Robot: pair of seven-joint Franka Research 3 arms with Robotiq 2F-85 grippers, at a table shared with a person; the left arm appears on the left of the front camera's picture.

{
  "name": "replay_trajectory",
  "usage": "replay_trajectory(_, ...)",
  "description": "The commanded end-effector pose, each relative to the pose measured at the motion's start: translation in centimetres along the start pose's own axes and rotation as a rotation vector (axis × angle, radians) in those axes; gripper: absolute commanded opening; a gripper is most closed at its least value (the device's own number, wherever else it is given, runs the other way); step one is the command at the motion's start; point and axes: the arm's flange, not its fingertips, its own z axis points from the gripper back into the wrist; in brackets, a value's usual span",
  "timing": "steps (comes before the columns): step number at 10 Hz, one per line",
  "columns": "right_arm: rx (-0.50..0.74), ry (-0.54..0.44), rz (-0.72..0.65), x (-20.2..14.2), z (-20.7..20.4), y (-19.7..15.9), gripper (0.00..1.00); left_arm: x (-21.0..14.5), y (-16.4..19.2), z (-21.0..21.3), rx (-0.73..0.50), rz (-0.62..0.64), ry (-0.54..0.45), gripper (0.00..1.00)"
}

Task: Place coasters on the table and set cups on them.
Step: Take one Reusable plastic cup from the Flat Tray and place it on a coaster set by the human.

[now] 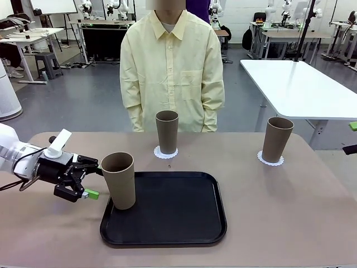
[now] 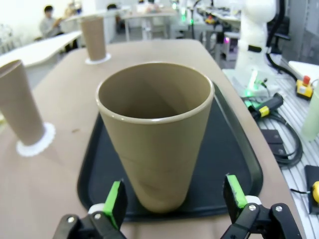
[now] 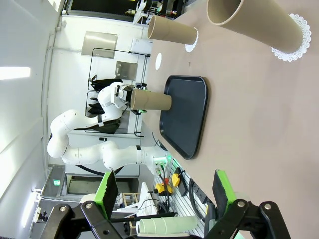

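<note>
Three tan cups stand upright. One cup (image 1: 167,132) rests on a white lacy coaster (image 1: 165,152) in front of the person. Another cup (image 1: 276,139) rests on a coaster (image 1: 270,159) at the far right of the table (image 1: 290,206). The remaining cup (image 1: 119,180) (image 2: 154,134) stands on the left end of the black tray (image 1: 178,215). My left gripper (image 1: 89,180) (image 2: 174,199) is open at its left side, green pads (image 2: 115,203) flanking its middle without touching. My right gripper (image 3: 164,191) is open and empty, off the table's right end (image 1: 352,138). A small white disc (image 3: 158,61), seemingly a coaster, lies beyond the tray.
A person in a yellow shirt (image 1: 172,67) stands at the far edge with arms hanging down. A white table (image 1: 301,89) stands behind on the right. Bare tabletop lies right of the tray and along the front edge.
</note>
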Motion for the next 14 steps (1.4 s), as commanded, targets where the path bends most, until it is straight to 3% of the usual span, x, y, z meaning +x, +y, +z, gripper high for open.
replay_trajectory(1, 0.003, 0.001, 0.0, 0.0, 0.1, 0.0, 1.0, 0.0, -0.1, 0.0, -0.014, 0.004, 0.003, 1.0)
replay_trajectory(14, 0.003, 0.001, 0.0, 0.0, 0.1, 0.0, 1.0, -0.7, 2.1, -3.2, -0.034, -0.029, -0.014, 1.0)
